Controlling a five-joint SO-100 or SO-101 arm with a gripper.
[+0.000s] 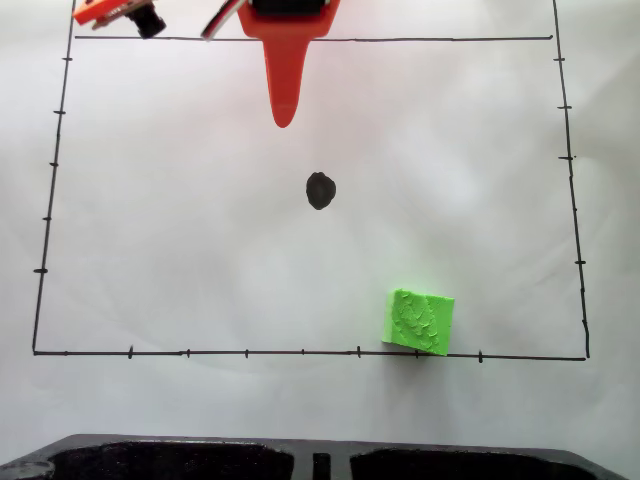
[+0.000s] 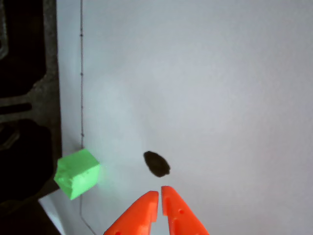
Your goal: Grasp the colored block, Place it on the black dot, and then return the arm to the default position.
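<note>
Block [image 1: 419, 321]: lime plastic, top rough and bumpy. Paper [image 1: 200, 220]: white, matt, smooth. Gripper [image 2: 160, 195]: orange plastic, smooth, slight sheen.

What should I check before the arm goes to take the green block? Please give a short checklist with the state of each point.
1. Gripper holds nothing, jaws together: ok, but must open first.
2. Colored block lies free on the paper, touching the bottom border line: ok.
3. Black dot uncovered: ok.
4. Paper between gripper and block has no obstacle: ok.
5. Block already on dot: not ok, it sits apart.
6. Black tray near the block hindering approach: cannot tell.
</note>
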